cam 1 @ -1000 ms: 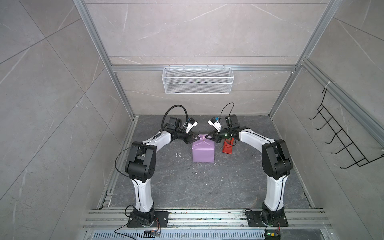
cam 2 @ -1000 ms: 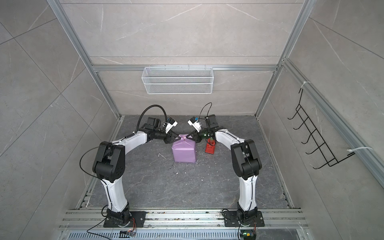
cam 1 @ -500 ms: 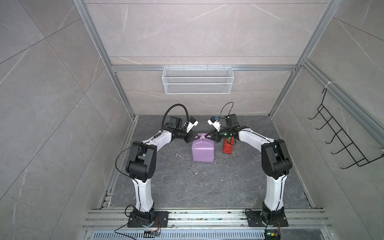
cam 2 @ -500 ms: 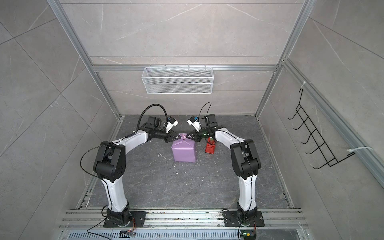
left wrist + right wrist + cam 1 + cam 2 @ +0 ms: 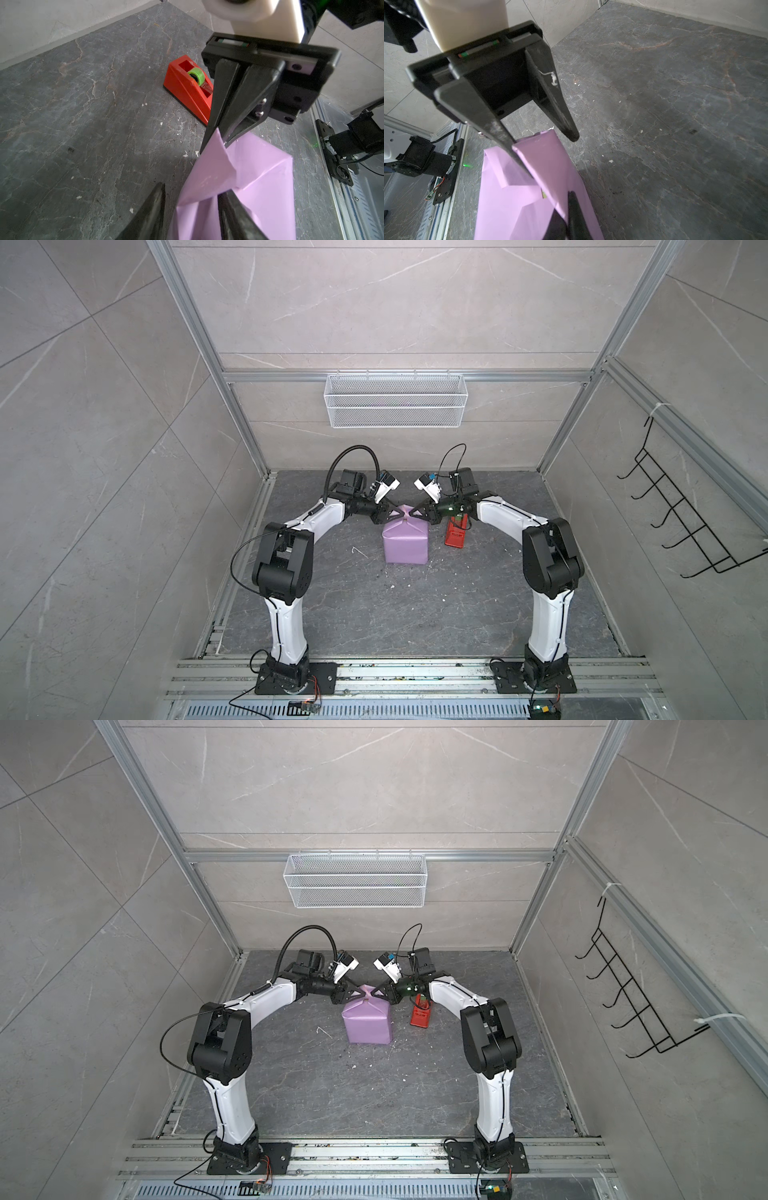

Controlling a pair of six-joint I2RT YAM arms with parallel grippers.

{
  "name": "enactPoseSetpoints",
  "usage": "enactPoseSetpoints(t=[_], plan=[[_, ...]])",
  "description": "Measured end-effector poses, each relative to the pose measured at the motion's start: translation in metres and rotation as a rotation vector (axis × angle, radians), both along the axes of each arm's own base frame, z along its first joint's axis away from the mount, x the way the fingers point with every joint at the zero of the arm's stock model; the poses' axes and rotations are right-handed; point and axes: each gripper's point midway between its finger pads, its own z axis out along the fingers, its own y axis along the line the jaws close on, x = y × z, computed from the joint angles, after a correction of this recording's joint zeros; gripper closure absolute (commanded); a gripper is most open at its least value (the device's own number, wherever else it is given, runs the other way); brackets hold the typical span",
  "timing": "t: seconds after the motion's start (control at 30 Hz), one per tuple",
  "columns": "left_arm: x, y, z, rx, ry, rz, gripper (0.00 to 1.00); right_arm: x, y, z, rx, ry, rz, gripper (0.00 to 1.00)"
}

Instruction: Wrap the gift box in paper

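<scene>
One lilac paper (image 5: pixel 405 547), creased, peaked top

The paper (image 5: pixel 405 549) is plain lilac purple with no pattern. At about two o'clock from it, the tape dispenser (image 5: pixel 455 536) is bright red and its tape roll (image 5: pixel 196 75) is green. The floor (image 5: pixel 374 614) is dark grey stone with pale and rust-coloured veins. The walls (image 5: pixel 104 448) are light grey with thin white veins. The wire basket (image 5: pixel 395 418) is white and the wall rack (image 5: pixel 685 502) is black.

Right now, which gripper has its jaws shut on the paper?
The right gripper: its jaws pinch the lilac paper at the peak. The left gripper has its jaws apart, straddling the fold.
</scene>
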Motion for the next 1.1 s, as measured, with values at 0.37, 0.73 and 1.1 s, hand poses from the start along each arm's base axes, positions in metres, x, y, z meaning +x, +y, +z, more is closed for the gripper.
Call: enactPoseSetpoints(t=[0.37, 0.73, 1.1], plan=[[0.003, -0.008, 0.018, -0.002, -0.049, -0.027, 0.63, 0.000, 0.000, 0.000, -0.001, 0.002, 0.000, 0.93], [0.003, -0.015, 0.016, 0.005, -0.047, -0.049, 0.78, 0.000, 0.001, 0.001, -0.002, 0.005, 0.001, 0.93], [0.001, -0.018, 0.018, 0.006, -0.044, -0.057, 0.86, 0.000, 0.001, 0.001, -0.003, 0.007, 0.001, 0.92]])
